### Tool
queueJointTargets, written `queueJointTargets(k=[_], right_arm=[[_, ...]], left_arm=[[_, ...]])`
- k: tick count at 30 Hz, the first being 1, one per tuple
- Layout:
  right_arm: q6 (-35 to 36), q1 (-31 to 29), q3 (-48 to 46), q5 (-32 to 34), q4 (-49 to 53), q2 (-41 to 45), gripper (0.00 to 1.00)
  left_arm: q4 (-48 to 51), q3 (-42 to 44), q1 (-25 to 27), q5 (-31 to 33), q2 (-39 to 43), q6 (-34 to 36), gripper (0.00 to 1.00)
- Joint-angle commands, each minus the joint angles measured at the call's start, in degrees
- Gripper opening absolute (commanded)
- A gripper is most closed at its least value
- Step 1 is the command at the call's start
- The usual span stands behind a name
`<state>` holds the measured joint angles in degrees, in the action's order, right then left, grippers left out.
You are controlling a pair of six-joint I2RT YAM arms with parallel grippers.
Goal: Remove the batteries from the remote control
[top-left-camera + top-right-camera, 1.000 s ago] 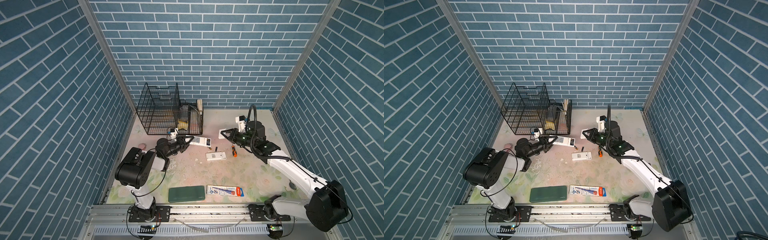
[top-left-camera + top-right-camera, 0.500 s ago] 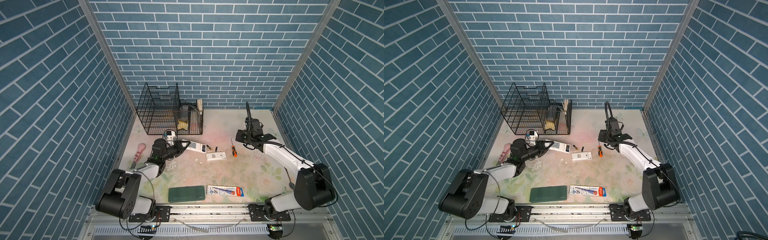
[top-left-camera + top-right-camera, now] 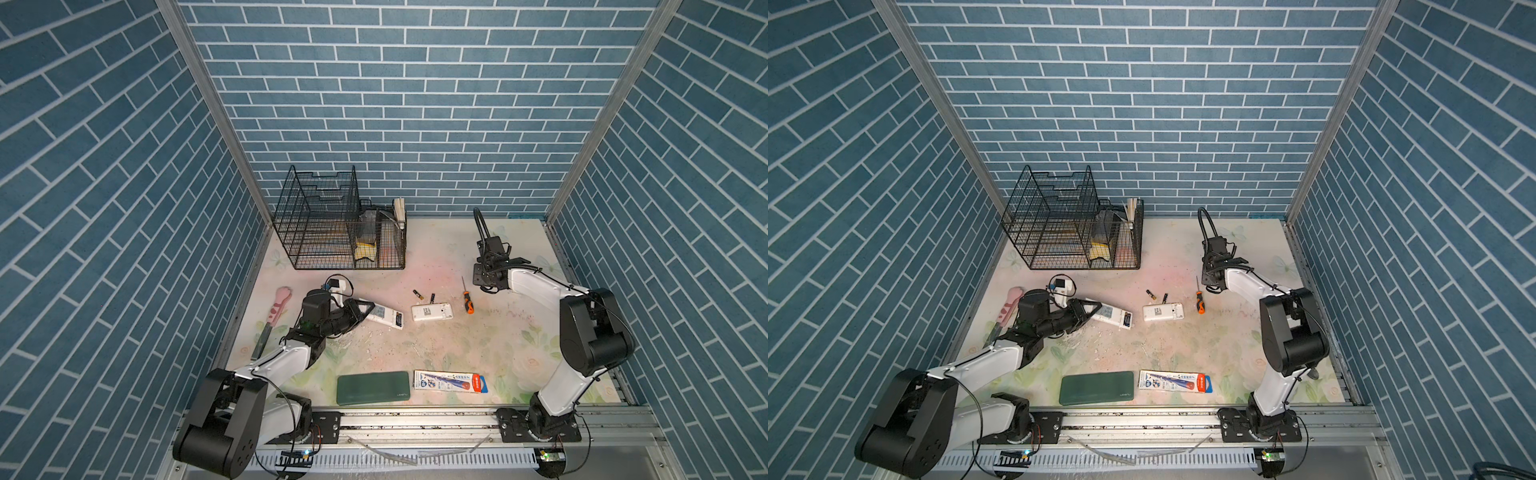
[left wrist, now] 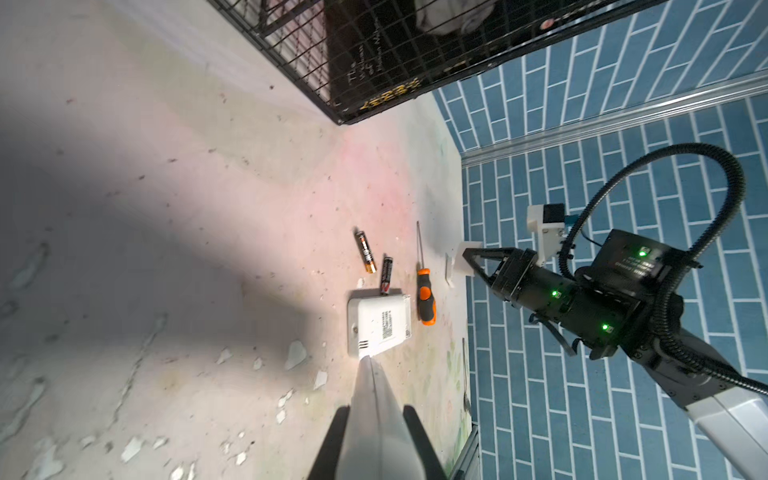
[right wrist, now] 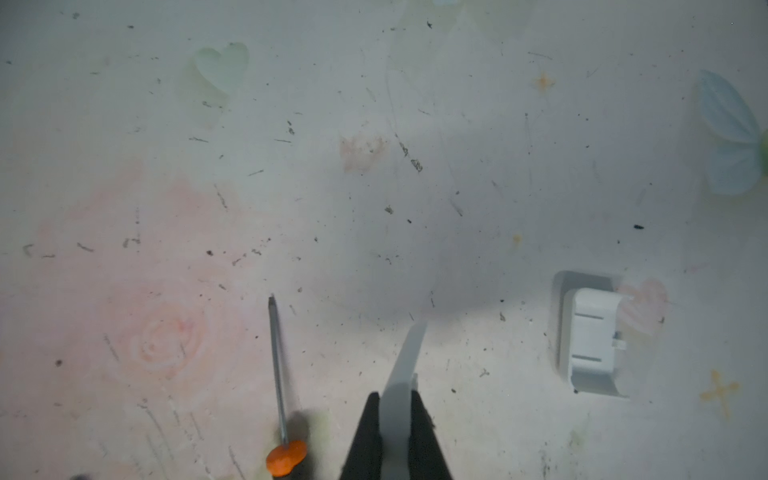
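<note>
**Two batteries [image 3: 418,295] out, rest unclear**

You've got both lying loose just beside the small white remote [image 3: 432,311]. Your left gripper [image 4: 367,361] is pinched shut on the longer remote [image 3: 384,314]. Your right gripper [image 5: 415,340] is shut on a small white plate, near the screwdriver [image 3: 468,300]. Whether the longer remote has cells inside, can't tell.

The left gripper [image 4: 376,411] is clamped on a pale flat slab [image 4: 370,374] (seen edge-on, so its face cannot be read), which points toward a white remote casing [image 4: 380,324] lying label-up. Two batteries [image 4: 365,257] lie just beyond the casing, with an orange-handled screwdriver [image 4: 426,305] beside it. The right gripper [image 4: 466,251] hovers nearby, closed on a small white plate [image 4: 462,266].
</note>
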<state>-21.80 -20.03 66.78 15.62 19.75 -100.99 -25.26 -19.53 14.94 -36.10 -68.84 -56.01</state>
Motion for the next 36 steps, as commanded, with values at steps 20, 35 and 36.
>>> queueJointTargets(k=[20,35,36], right_arm=[[4.1,0.6,9.1,7.0,7.0,-12.2,0.15],[0.8,0.3,2.9,-0.9,5.0,-1.2,0.36],[0.6,0.2,2.3,-1.5,4.9,-0.1,0.36]], left_arm=[[4.0,0.0,0.2,0.9,0.5,4.2,0.0],[10.5,1.2,0.1,3.0,3.4,6.9,0.01],[10.7,1.4,0.2,3.1,3.6,7.0,0.02]])
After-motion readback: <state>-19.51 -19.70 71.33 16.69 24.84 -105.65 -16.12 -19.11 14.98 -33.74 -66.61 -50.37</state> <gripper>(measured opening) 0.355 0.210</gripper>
